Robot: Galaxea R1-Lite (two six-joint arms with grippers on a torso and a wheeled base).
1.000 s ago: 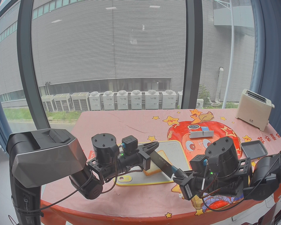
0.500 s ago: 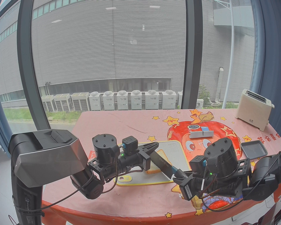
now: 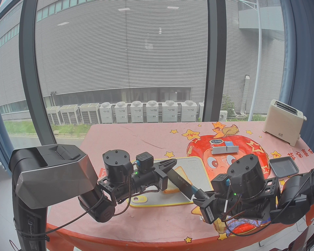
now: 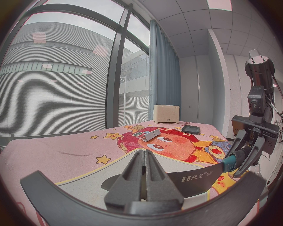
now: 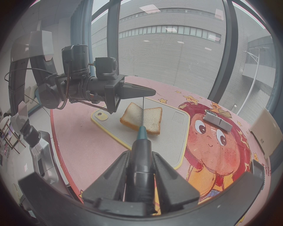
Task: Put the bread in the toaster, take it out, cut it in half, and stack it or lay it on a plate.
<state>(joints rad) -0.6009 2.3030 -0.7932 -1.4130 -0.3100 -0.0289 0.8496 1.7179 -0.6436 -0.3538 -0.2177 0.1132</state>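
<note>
The right claw (image 5: 141, 154) grasps the handle of a knife (image 3: 182, 183), its blade set edge-down across the middle of the bread (image 5: 153, 117), which lies flat on the cutting board (image 3: 200, 170) near the desk's (image 3: 130, 137) front edge. The left claw (image 3: 173, 161), clenched on nothing, rests across the top of the blade near its tip. The toaster (image 3: 284, 121) stands well apart, far right.

Soft, even daylight pours through the big window (image 3: 121, 58) behind the bench (image 3: 130, 137), leaving faint shadows. Ceiling lights (image 4: 219, 3) reflect as pale patches. Wrist views bend strongly, with dark corners.
</note>
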